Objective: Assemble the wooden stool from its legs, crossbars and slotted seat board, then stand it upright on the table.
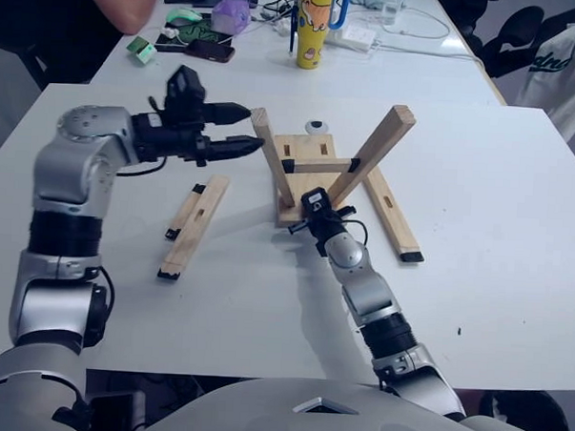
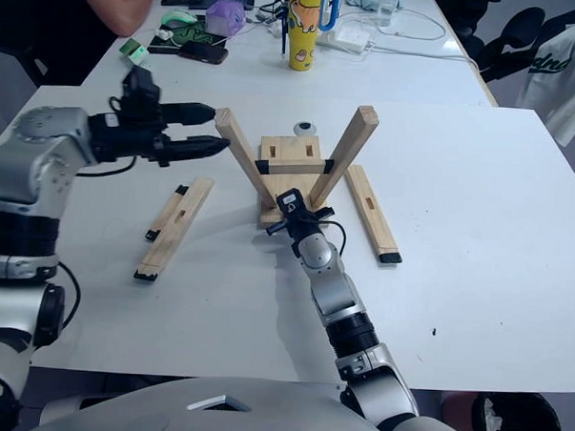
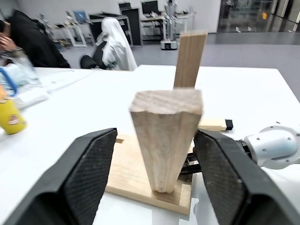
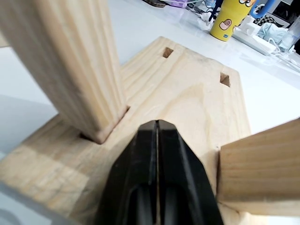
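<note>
The slotted seat board [image 1: 305, 148] lies flat mid-table. Two legs stand slanted in its slots, the left leg [image 1: 269, 148] and the right leg [image 1: 381, 143], joined by a crossbar [image 1: 320, 165]. My left gripper [image 1: 248, 128] is open, one finger on each side of the left leg's top end [image 3: 166, 136], with a gap at the pads [image 3: 89, 173]. My right gripper [image 1: 307, 199] is shut with nothing in it, its tip [image 4: 157, 136] resting on the board's near part between the two legs.
Two loose wooden pieces [image 1: 194, 223] lie left of the board and one leg [image 1: 392, 215] lies to its right. A small round object [image 1: 315, 128] sits behind the board. On the far table stand a yellow cup [image 1: 315, 26] and phones [image 1: 195, 47].
</note>
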You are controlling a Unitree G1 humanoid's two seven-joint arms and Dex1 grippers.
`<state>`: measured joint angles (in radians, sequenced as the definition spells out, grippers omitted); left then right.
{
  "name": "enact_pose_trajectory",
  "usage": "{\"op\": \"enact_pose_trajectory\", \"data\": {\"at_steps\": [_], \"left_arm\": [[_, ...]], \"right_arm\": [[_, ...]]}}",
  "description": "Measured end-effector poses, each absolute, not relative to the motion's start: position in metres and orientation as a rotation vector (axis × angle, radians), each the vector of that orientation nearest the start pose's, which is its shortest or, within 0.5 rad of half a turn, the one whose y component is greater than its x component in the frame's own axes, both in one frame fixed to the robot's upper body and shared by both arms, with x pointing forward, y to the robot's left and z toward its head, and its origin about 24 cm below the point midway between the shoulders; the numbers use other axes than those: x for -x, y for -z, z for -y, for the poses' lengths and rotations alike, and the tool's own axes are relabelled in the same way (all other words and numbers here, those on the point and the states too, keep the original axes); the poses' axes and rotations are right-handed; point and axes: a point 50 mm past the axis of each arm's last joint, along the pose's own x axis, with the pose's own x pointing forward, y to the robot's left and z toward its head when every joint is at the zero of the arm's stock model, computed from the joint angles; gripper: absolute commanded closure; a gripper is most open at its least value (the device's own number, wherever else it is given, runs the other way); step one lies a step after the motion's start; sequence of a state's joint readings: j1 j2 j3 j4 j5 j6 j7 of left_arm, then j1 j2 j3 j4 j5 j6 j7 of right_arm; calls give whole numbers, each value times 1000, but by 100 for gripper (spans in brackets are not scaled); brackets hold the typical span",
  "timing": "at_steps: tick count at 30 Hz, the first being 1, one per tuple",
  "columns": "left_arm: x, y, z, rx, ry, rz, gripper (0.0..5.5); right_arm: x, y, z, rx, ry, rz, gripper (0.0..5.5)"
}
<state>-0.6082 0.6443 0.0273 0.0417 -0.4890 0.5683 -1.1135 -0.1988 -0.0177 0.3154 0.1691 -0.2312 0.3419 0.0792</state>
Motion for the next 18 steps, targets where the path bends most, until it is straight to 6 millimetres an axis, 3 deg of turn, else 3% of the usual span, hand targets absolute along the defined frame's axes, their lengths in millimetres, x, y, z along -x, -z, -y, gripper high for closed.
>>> {"op": "enact_pose_trajectory", "data": {"at_steps": [4, 9, 14, 18], "left_arm": [[-291, -226, -195, -22, 1141, 25, 322], [-305, -276, -189, 265, 1016, 345, 400], [-323, -260, -155, 332, 946, 335, 475], [-328, -232, -126, 323, 977, 234, 535]], "right_arm": [[-274, -17, 73, 354, -386, -294, 550], [-274, -16, 74, 347, -392, -293, 550], [-274, -15, 73, 341, -401, -285, 550], [-275, -15, 71, 340, -416, -277, 550]]}}
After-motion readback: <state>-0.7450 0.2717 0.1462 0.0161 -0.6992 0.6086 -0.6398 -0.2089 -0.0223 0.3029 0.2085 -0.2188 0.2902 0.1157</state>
